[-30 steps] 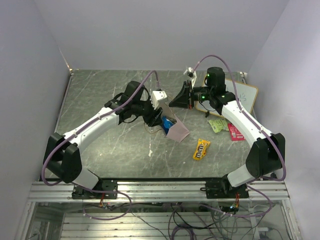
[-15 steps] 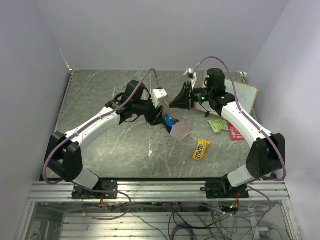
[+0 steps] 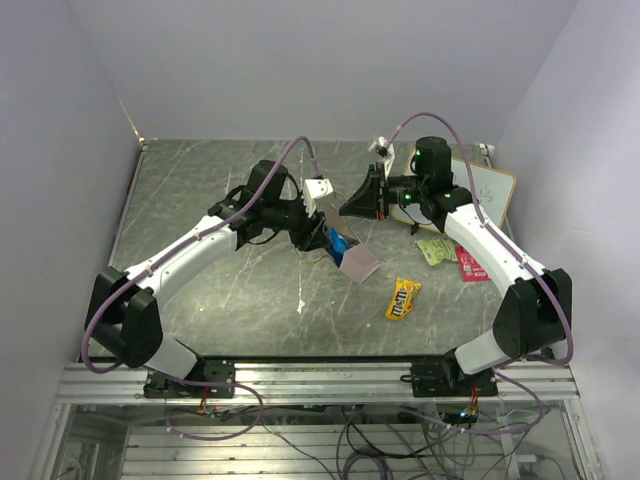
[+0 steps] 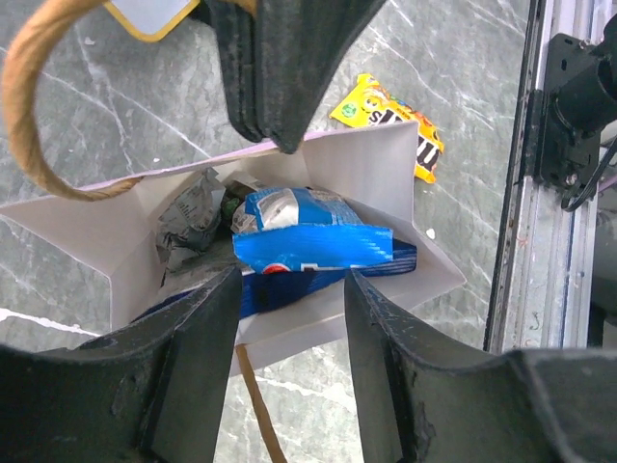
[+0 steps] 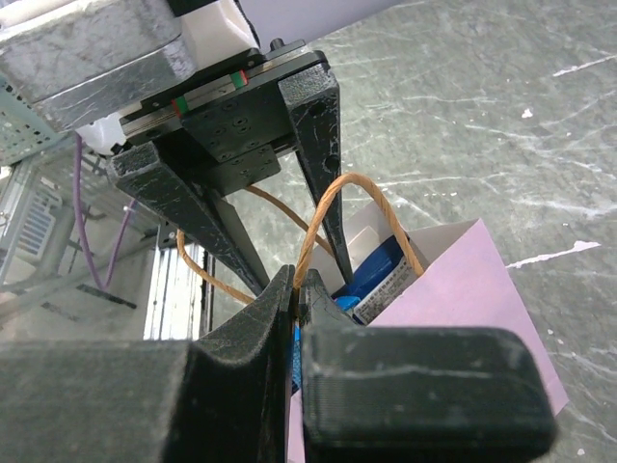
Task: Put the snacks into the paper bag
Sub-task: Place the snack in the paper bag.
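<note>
Left wrist view:
- paper bag (image 4: 386,183) partly behind left gripper (image 4: 289,275) fingers
- handle (image 4: 24,96) loop runs off top edge
- dark blue packet (image 4: 289,287) mostly under blue-white packet (image 4: 308,227), only strip showing
- dark item behind silver-grey packet (image 4: 188,217): cannot tell what
- M&M's packet (image 4: 381,108) half hidden behind bag wall

Right wrist view:
- right gripper (image 5: 294,285) fingers blurred
- bag's lower part cut by frame edge
- contents hidden but for blue sliver

Top view:
- bag partly covered by left gripper
- print on light green packet (image 3: 436,249) and pink-red packet (image 3: 469,265) too small to read
- white board (image 3: 492,190) partly behind right arm (image 3: 490,240)
</note>
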You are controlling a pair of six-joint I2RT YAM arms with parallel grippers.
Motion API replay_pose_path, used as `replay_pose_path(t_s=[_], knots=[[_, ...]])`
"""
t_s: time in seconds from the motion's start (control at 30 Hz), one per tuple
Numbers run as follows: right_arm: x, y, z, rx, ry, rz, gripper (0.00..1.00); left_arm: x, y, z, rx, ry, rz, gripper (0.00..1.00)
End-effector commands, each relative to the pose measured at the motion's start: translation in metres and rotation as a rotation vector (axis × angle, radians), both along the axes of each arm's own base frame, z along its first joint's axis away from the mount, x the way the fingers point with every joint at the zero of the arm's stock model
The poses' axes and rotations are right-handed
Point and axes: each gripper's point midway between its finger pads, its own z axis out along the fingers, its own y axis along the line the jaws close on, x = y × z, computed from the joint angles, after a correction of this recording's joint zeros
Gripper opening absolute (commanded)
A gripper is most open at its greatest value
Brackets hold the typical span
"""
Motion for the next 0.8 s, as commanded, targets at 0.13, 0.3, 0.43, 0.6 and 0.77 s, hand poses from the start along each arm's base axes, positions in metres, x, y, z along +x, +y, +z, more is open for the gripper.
replay_pose_path(t_s=[0.13,0.3,0.43,0.6,0.77], knots=[[-0.003,-0.004,0.021,0.017,-0.064,-0.003,0.0,0.018,-0.006,0.006,-0.046,-0.012,0.091,0.56],[-0.004,-0.005,0.021,0.018,-0.061,-0.005,0.0,0.019,-0.007,-0.002,-0.034,-0.012,0.11,0.55],[0.0,-0.006,0.022,0.015,-0.066,-0.021,0.0,0.013,-0.007,-0.012,0.006,-0.036,0.085,0.55],[0.002,-0.006,0.02,0.014,-0.061,-0.03,0.0,0.014,-0.009,-0.021,0.033,-0.043,0.11,0.55],[0.004,-0.007,0.02,0.016,-0.059,-0.034,0.0,0.014,-0.013,-0.03,0.044,-0.033,0.123,0.54]])
